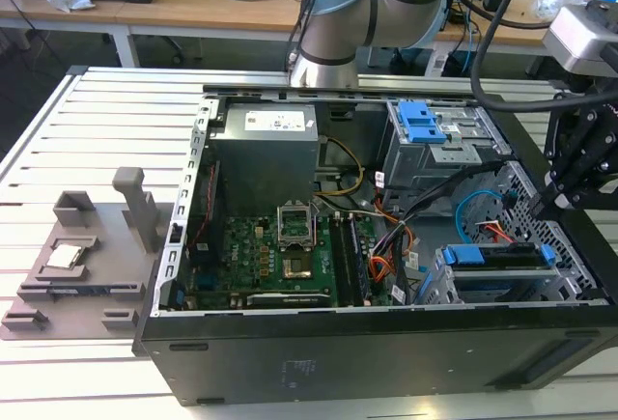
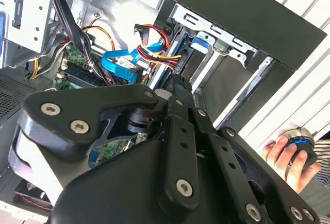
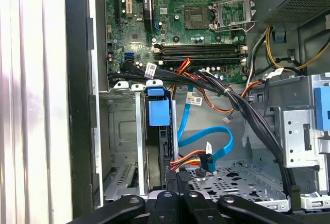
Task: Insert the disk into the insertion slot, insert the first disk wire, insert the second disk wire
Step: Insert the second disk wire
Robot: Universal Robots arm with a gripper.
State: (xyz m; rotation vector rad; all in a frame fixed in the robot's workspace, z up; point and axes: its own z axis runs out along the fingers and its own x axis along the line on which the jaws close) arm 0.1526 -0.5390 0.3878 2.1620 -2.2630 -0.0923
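Your claw (image 3: 178,175) is pinched together just beside the 1st disk wire (image 3: 190,157); disk (image 3: 157,115) sits in the slot (image 1: 446,280).

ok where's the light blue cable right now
In the first wrist view the light blue cable loops beside the red-orange wire bundle, next to the disk. In the exterior view it sits toward the right, inside the case.

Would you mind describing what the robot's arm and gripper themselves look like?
The arm has rounded joints with pale blue caps and silver-grey metal sections. Thick black cables loop beside it. The gripper is matt black, built of flat linked bars held together by round silver screw heads.
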